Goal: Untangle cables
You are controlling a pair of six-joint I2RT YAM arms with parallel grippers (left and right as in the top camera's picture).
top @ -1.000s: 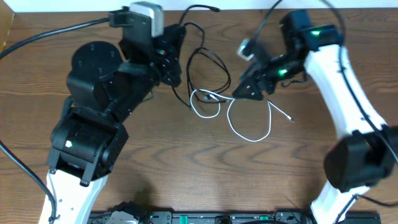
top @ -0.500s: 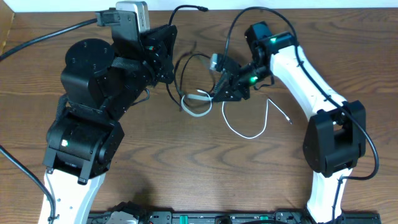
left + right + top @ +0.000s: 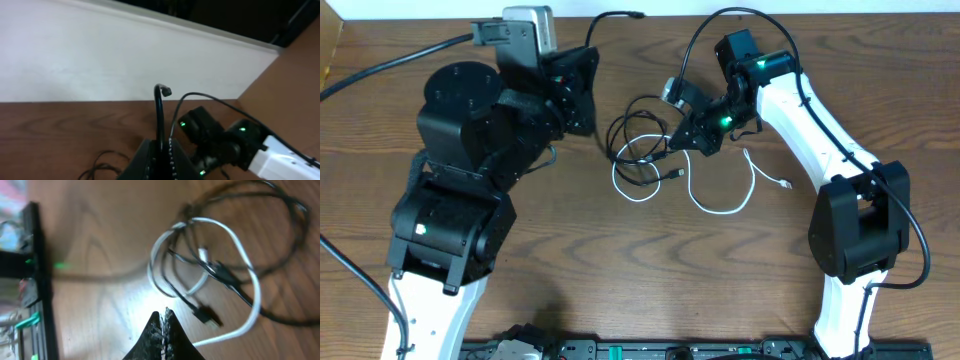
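A dark brown wood-grain table top point(image 3: 620, 270) fills the overhead view, its grain running from 9 to 3 o'clock. Along the 12 o'clock edge lies a narrow white strip of wall point(image 3: 880, 6), and at 10 o'clock a tan board corner point(image 3: 328, 45) shows. A black metal rail with small green lights point(image 3: 650, 351) runs along the 6 o'clock edge. From the left wrist, the plain white wall point(image 3: 100, 60) rises behind the table, a dark band point(image 3: 225, 15) above it toward 1 o'clock, and a brown flat panel point(image 3: 295, 75) at 3 o'clock. A pale glare patch point(image 3: 132, 302) brightens the wood in the right wrist view.
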